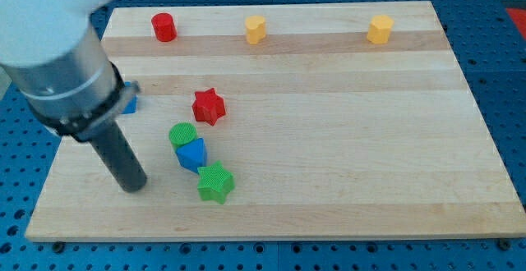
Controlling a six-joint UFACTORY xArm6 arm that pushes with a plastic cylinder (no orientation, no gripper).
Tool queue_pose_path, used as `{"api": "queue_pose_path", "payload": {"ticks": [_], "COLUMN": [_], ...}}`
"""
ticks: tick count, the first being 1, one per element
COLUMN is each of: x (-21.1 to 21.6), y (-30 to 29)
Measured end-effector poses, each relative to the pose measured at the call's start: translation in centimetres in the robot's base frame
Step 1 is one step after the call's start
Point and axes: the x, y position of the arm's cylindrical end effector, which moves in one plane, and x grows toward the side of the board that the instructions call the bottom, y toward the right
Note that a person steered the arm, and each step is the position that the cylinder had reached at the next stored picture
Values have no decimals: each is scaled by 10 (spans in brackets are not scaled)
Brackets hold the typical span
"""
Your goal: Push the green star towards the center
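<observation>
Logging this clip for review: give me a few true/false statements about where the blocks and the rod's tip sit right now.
1. My tip is at the view's left of the green star, not touching it. True.
2. The red star lies at the board's bottom edge. False: it lies above the green round block.
3. Two yellow blocks sit near the top edge. True.
4. The blue block stands alone. False: it touches the green round block.

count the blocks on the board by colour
red: 2, a cylinder and a star
yellow: 2
green: 2, a round one and a star
blue: 2
total: 8
</observation>
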Motion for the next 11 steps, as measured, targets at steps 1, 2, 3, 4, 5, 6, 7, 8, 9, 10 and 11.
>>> {"api": "queue_pose_path", "payload": {"ticks": [1,2,3,4,5,6,7,8,9,10,11], "x": [14,12,10,8,-1,-5,-5,-5,-13,-33,-50], "y": [44,83,111,140,153,152,144,133,124,124,129]}}
